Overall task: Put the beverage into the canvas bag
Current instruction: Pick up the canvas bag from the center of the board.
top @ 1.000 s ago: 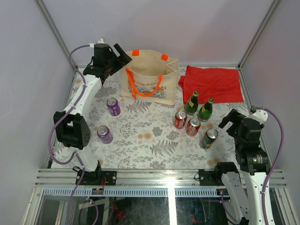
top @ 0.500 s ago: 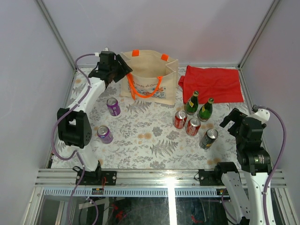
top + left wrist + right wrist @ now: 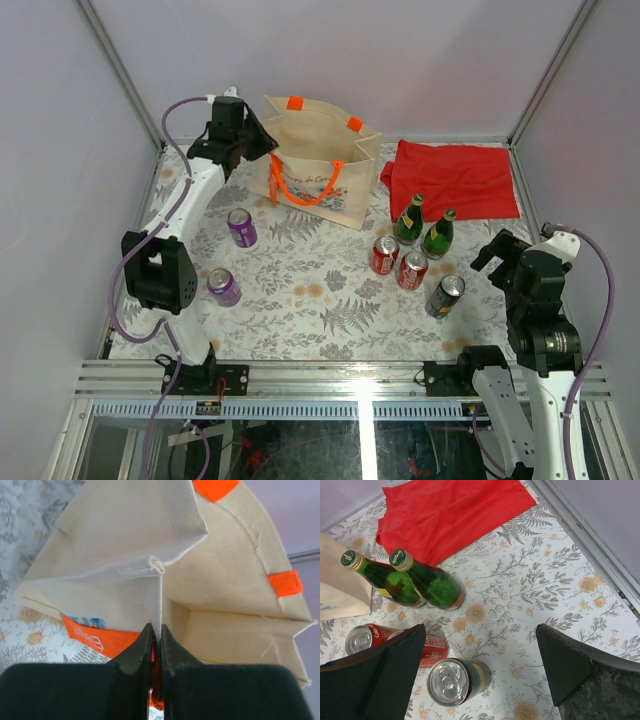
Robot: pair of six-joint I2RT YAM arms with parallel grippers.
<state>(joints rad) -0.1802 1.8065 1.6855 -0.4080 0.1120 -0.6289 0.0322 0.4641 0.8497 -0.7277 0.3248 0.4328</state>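
Observation:
The beige canvas bag (image 3: 322, 160) with orange handles (image 3: 300, 190) stands at the back, its mouth pulled open and turned a little clockwise. My left gripper (image 3: 264, 146) is shut on the bag's left rim; in the left wrist view the jaws (image 3: 156, 631) pinch the canvas seam (image 3: 161, 600), with orange strap behind them. Beverages stand on the floral tablecloth: a black can (image 3: 445, 295), two red cans (image 3: 385, 254), two green bottles (image 3: 408, 220) and two purple cans (image 3: 241, 227). My right gripper (image 3: 497, 251) hangs open and empty, above and just right of the black can (image 3: 457, 680).
A flat red cloth (image 3: 455, 178) lies at the back right, behind the bottles (image 3: 432, 585). A second purple can (image 3: 223, 286) stands near the left arm's base. Metal frame rails (image 3: 350, 378) edge the table, with grey walls around.
My left gripper swung right to the bag's left rim and shut on it, and the bag has turned a little clockwise. The right arm barely moved.

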